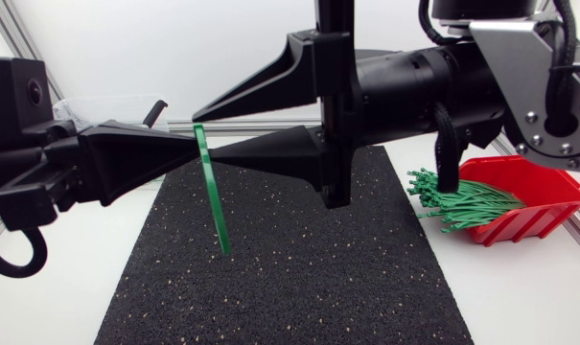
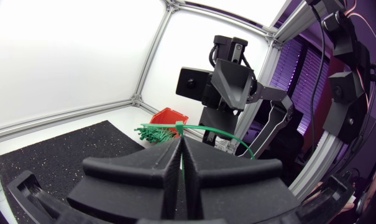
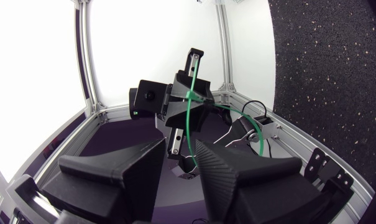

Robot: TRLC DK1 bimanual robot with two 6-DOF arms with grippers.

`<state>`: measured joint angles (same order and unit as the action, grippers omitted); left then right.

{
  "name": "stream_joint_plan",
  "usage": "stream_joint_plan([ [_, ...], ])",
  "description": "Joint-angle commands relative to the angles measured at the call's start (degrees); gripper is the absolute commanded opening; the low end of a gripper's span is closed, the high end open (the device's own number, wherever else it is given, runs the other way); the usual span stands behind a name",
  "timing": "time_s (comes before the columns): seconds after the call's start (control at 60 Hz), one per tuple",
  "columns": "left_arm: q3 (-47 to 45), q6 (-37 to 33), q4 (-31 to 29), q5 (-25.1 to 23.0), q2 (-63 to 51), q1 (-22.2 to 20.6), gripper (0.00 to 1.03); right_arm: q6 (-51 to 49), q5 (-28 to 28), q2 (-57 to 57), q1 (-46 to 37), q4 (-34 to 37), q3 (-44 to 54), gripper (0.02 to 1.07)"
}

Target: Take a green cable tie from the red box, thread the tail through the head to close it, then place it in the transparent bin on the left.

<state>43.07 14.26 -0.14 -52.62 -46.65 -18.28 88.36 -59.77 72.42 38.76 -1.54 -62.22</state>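
The tie [image 1: 213, 196] is held upright above the mat [image 1: 299, 278], clamped between the closed fingers of the left gripper [image 1: 182, 150]. The right gripper [image 1: 203, 135] is spread wide at the tie's upper end. The red box [image 1: 544, 206] is set off the mat's right edge. The bin [image 1: 83, 105] lies beyond the mat's far left corner.

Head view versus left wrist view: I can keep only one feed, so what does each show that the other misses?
Head only: the cable tie hanging tail-down toward the black mat. Left wrist only: the tie's head sticking out ahead of the shut left gripper. Both: the right gripper, the red box and its spare ties.
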Motion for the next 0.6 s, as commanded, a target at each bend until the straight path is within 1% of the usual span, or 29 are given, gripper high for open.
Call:
stream_joint_plan([
  [0.0, 0.9, -1.8, 1.0, -1.3, -0.9, 1.2, 0.04, 1.5, 0.2, -1.0, -1.6, -0.8, 1.2, 0.5],
  [0.083, 0.8, -1.7, 0.9, -2.4, -0.7, 1.6, 0.04, 1.5, 0.2, -0.4, -3.1, -1.4, 1.4, 0.5],
  [0.3, 0.4, -2.0, 0.5, -2.4, 0.5, -3.0, 0.04, 1.5, 0.3, 3.9, -4.9, -4.2, 1.9, 0.5],
  [0.433, 0.7, -3.6, 0.5, -2.5, 0.0, -3.5, 0.04, 1.5, 0.3, 4.9, -4.8, -3.9, 1.0, 0.49],
  [0.5, 1.1, -4.8, 0.1, -2.5, -0.4, -3.6, 0.04, 1.5, 0.3, 4.9, -4.8, -3.5, 0.9, 0.46],
  [0.583, 1.1, -5.2, -0.3, -3.2, -0.5, -3.6, 0.04, 1.6, 0.3, 4.6, -4.8, -3.3, 0.7, 0.46],
])
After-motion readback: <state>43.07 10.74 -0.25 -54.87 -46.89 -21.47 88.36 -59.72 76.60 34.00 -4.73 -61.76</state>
